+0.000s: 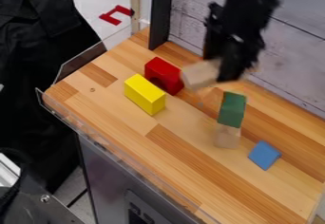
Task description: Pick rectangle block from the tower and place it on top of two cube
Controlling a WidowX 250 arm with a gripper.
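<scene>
Rectangle block [199, 74], pale wood, pinched in the tool [220, 70]; likely light, stiff and slightly slick, best held across mid-length.

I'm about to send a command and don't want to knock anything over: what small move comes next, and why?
I'd probably move the gripper over the green block, high at first. It appears to hold the wooden block near the red block, off to one side of the likely target: the green block atop a pale base block.
</scene>
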